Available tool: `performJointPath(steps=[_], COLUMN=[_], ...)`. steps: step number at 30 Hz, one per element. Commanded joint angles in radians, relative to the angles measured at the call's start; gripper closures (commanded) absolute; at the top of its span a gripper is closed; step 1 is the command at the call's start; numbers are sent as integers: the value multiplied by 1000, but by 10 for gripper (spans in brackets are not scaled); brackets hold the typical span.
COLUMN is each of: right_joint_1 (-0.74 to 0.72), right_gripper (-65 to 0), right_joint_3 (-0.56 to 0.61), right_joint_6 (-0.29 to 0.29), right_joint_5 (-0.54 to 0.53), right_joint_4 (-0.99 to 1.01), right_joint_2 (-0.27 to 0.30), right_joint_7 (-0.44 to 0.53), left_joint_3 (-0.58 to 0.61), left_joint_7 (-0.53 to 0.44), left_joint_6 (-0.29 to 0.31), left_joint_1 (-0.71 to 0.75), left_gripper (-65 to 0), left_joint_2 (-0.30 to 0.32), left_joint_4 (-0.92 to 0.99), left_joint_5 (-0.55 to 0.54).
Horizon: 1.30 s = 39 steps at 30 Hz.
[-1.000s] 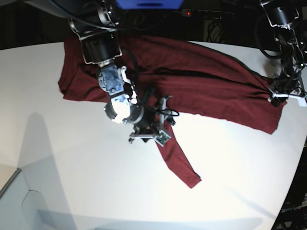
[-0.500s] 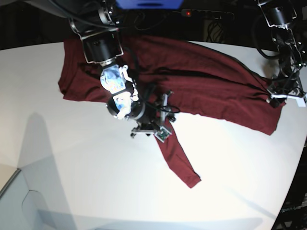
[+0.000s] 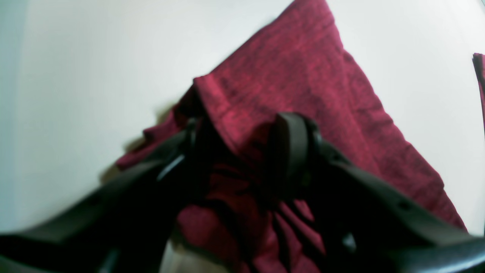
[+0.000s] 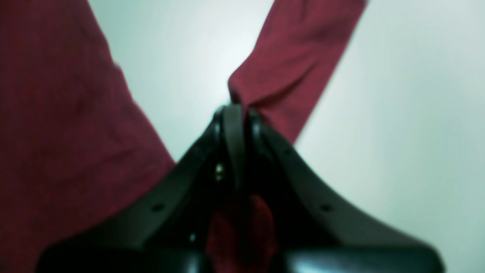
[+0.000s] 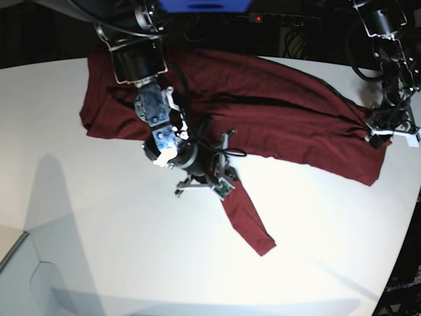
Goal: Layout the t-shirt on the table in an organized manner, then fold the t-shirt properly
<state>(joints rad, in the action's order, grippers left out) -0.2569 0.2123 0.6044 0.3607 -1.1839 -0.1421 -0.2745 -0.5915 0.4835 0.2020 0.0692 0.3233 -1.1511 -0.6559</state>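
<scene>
T-shirt: the maroon t-shirt (image 5: 263, 112) lay crumpled along the far side of the table (image 5: 99, 237), spread from far left to the right edge, one long sleeve (image 5: 247, 220) trailing toward the near side.
Right claw: the right gripper (image 4: 235, 113) had its jaws pressed together on a pinch of sleeve cloth near where the sleeve left the body; in the base view it sat left of centre, at the sleeve's upper end (image 5: 220, 181).
Left claw: the left gripper (image 3: 242, 151) straddled a bunched ridge of fabric at the shirt's right-hand corner (image 5: 378, 131), near the table's right edge; its fingers stood apart with cloth gathered between them, and I judged this a grip on the thick fold rather than free jaws.
Step in hand: I read this as the sleeve-folding stage, with the sleeve taken and the body not yet flat.
How to do it well: I judged that the right hold should bring the sleeve in over the body, low over the table, without dragging the whole shirt.
Risk: the right pinch looked thin, so I expected a fast lift could slip the sleeve free.
Check: hem and shoulder lines were too folded to trace.
</scene>
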Motion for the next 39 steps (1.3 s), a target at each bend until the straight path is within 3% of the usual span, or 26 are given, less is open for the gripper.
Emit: performJointPath(steps=[1,7,18,22,32,34,39], right_joint_1=[-8,84,261,278,301,301,327], right_gripper=[0,0,0,0,0,-3,-125], right_joint_3=[5,52,324,379,385,385,395], right_joint_6=[4,9,9,9,9,9,9], right_joint_5=[-16,-18,-18,-12,-12,-12,-12], right_joint_4=[-63,-278,-531,-541,-483,-472,-475], right_joint_2=[-12,-15,-15,-15,-15,-15,-15], right_joint_7=[28,25,24,24,24,22,22], left_joint_3=[-2,-2,-2,-2,-3,-3,-3], left_joint_7=[13,13,14,14,14,14,14], left_joint_6=[-3,-3,-3,-3,-3,-3,-3], left_joint_1=[-4,-6,-7,-7,-6,-4,2], left_gripper=[-262,-262,-262,-262,-265,-293,-448], left_joint_2=[12,12,13,13,20,20,20], left_joint_4=[-11,-11,-11,-11,-25,-53,-103], left_joint_5=[-5,-5,-5,-5,-6,-6,-6])
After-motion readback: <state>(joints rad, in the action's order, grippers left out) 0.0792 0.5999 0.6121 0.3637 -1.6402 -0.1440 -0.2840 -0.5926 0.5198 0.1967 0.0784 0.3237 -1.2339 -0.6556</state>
